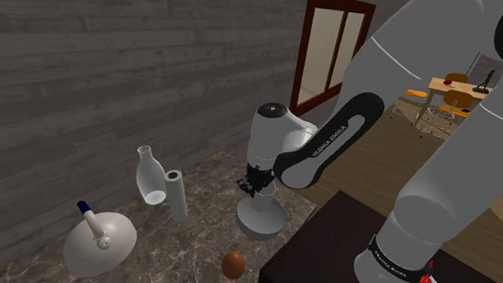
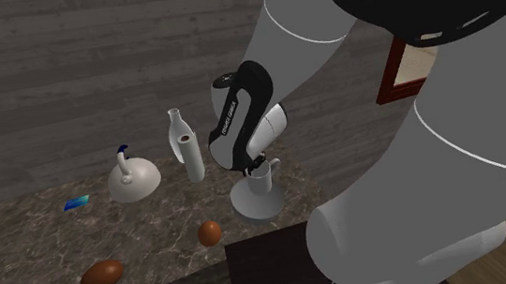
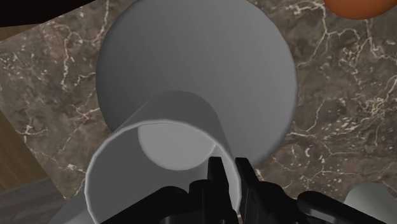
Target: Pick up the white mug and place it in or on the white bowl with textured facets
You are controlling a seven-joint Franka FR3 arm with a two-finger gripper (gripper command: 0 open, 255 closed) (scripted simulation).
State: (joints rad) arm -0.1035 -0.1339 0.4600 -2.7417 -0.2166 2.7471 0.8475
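The white mug [image 1: 262,202] stands upright over the wide pale bowl [image 1: 258,224], which looks plain grey in these views, on the marble table top. I cannot tell whether the mug rests on the bowl or hangs just above it. My gripper [image 1: 257,188] comes down from above and is shut on the mug's rim. In the wrist view the two black fingers [image 3: 217,170] clasp the mug's wall [image 3: 159,121] between them, one inside and one outside, with the round bowl [image 3: 197,57] directly beneath. The second exterior view shows the mug [image 2: 261,179] centred on the bowl [image 2: 255,205], under the gripper [image 2: 255,168].
To the shoulder view's left stand a white cylinder [image 1: 176,196], a clear bottle [image 1: 149,176] and a pale dome with a blue-tipped stick [image 1: 99,244]. A brown ball [image 1: 233,264] lies near the front edge, beside the dark stand [image 1: 331,245]. A second brown lump [image 2: 102,275] lies further along.
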